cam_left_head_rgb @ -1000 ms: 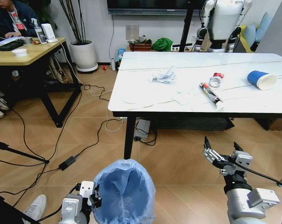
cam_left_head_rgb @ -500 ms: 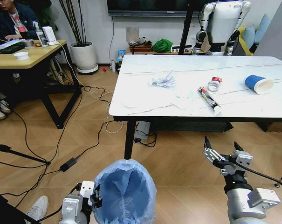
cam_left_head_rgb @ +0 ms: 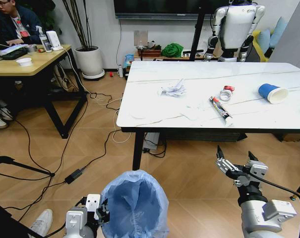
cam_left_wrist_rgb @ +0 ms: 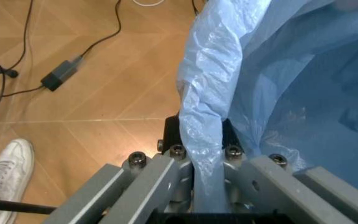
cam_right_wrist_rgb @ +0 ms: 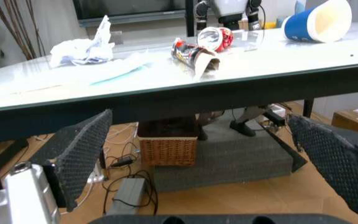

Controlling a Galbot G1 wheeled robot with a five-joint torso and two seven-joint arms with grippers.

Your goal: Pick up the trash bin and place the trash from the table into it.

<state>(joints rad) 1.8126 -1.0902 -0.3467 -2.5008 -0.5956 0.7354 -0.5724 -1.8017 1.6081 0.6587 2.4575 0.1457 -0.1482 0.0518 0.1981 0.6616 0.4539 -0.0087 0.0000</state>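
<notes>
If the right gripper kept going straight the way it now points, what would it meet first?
Probably the dark front edge of the table: the open right gripper points just beneath it, so it could pass under toward the wicker basket. Depth is unclear.

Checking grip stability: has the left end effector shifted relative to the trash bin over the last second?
No. The left end effector stays clamped on the trash bin rim, same offset from the right end effector.

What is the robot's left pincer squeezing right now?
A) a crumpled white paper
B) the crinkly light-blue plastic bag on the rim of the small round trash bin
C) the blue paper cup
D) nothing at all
B: the left wrist view shows the left pincer shut on the crinkly light-blue plastic bag at the rim of the small round trash bin, near the floor.
</notes>
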